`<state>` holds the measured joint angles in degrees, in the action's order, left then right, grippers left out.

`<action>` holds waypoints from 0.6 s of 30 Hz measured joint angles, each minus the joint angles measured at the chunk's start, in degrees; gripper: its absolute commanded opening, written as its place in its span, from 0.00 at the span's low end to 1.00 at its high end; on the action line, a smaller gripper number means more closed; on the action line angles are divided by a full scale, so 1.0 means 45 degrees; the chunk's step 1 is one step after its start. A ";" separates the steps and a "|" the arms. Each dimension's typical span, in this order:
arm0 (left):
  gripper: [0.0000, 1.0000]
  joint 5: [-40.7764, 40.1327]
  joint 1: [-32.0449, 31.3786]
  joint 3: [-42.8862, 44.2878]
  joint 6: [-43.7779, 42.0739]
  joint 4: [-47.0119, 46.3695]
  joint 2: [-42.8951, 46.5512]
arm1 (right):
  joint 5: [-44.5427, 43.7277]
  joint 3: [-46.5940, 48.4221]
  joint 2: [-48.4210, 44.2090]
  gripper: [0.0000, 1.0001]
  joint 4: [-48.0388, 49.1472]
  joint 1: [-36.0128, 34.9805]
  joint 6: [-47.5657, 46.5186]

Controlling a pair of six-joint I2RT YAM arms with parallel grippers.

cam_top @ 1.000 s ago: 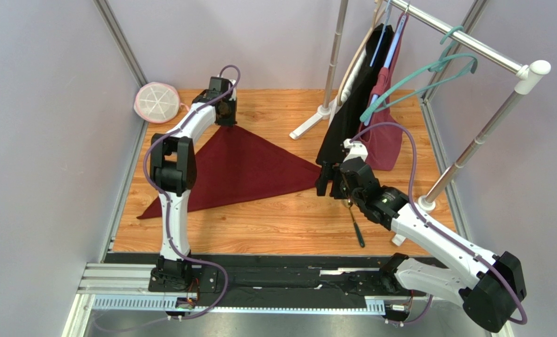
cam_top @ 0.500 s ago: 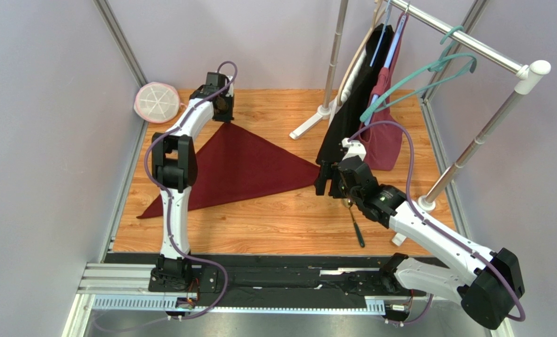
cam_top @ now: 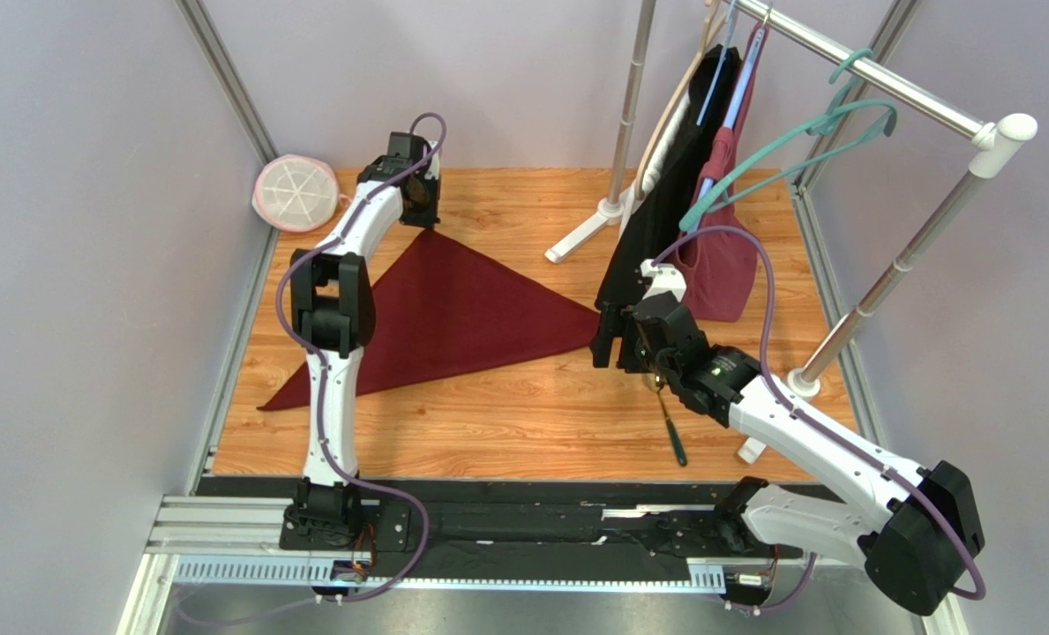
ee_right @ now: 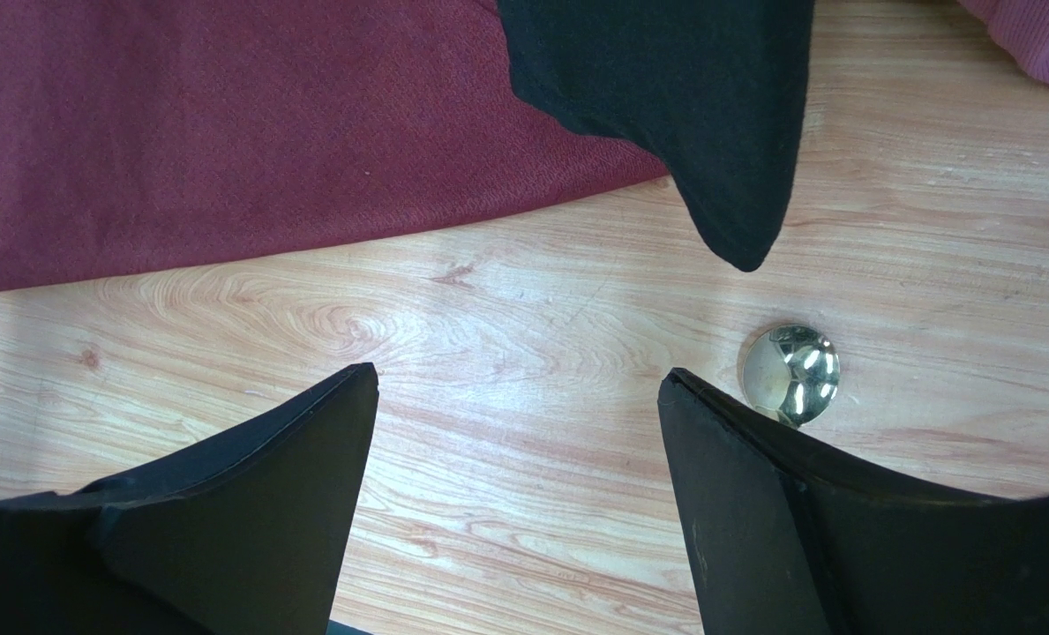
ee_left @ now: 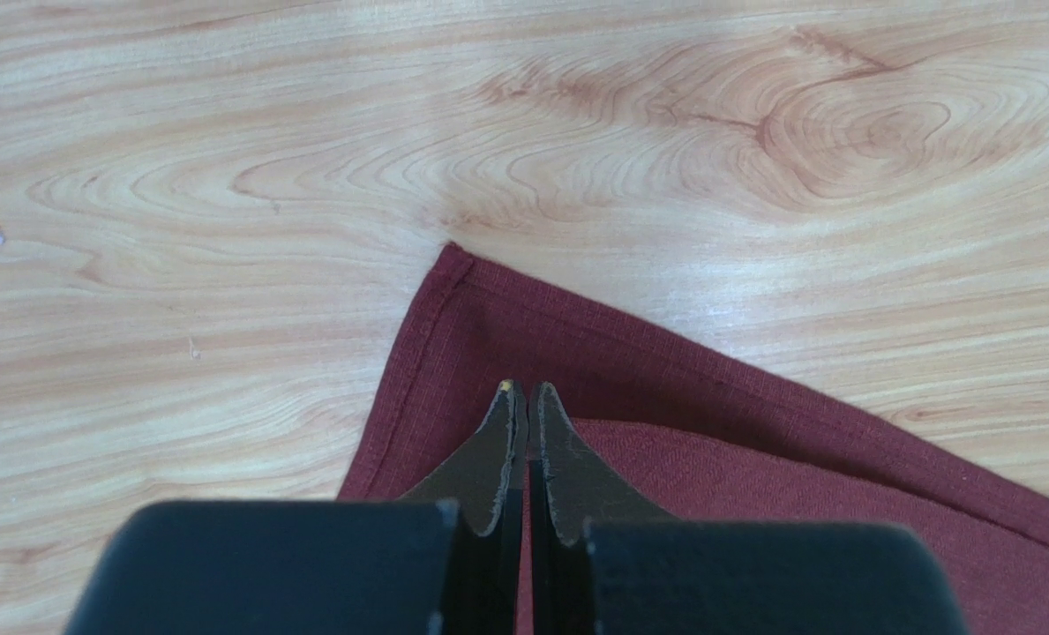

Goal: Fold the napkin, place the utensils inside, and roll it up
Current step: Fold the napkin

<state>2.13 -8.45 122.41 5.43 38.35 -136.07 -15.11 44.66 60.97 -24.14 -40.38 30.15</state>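
Note:
The dark red napkin (cam_top: 450, 311) lies flat on the wooden table, folded into a triangle. Its far corner (ee_left: 457, 265) shows two layers, the upper one set back a little. My left gripper (ee_left: 527, 386) hangs just above that corner with its jaws shut; I see no cloth lifted in them. In the top view the left gripper (cam_top: 417, 196) stands at the triangle's far tip. My right gripper (ee_right: 519, 377) is open over bare wood near the napkin's right tip (cam_top: 593, 318). One of the utensils (cam_top: 673, 430) lies close by, its golden head (ee_right: 791, 375) beside my right finger.
A clothes rack (cam_top: 874, 80) stands at the back right with a black garment (cam_top: 655, 212), a burgundy garment (cam_top: 726, 271) and a teal hanger (cam_top: 808, 132). The black garment (ee_right: 675, 106) hangs low over the right gripper. A round white object (cam_top: 296, 193) sits far left.
The left gripper has drawn back a little toward the far edge, still shut. The napkin lies as before. The right arm has barely shifted.

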 measured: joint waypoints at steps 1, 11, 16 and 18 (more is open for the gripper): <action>0.00 0.0010 0.0005 0.0141 -0.0005 0.0058 -0.0078 | 0.0000 0.0019 0.0019 0.82 0.0000 0.0005 0.0005; 0.00 0.0117 0.0117 0.0748 -0.0005 0.0398 -0.0413 | 0.0000 0.0087 0.0175 0.82 0.0000 0.0005 -0.0005; 0.00 0.0136 0.0165 0.0913 0.0005 0.0505 -0.0461 | 0.0000 0.0087 0.0199 0.82 0.0000 0.0000 -0.0005; 0.00 0.0141 0.0185 0.0933 0.0005 0.0539 -0.0461 | 0.0000 0.0087 0.0209 0.82 0.0000 0.0005 -0.0005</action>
<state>2.76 -7.62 126.61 5.45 40.77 -138.15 -15.11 45.06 61.91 -24.14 -40.36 30.13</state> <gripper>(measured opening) 0.008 0.822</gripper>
